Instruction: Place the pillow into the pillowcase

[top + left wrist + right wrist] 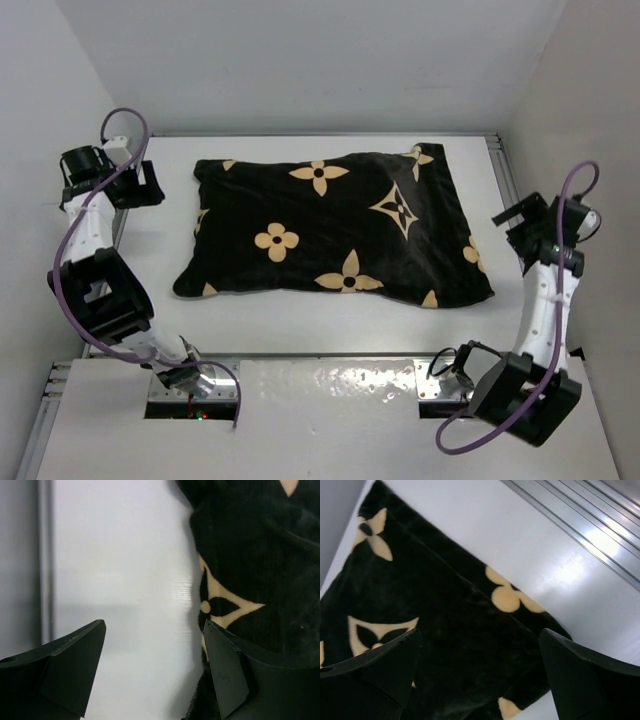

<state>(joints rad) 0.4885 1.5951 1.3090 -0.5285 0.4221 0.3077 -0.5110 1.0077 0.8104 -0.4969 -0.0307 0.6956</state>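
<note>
We see bright, even overhead light, with glare on the table point(330, 385) at its near edge. Up close, the fingers point(75, 665) blur and the pillowcase point(335, 225) loses detail.

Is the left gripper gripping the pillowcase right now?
No; the left gripper is open, only table shows between its fingers, and the pillowcase lies beside it.

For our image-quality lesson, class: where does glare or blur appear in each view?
Top view: glare on the near plate. Left wrist: sheen on the table, pillowcase slightly soft. Right wrist: strong glare on the rails.
</note>
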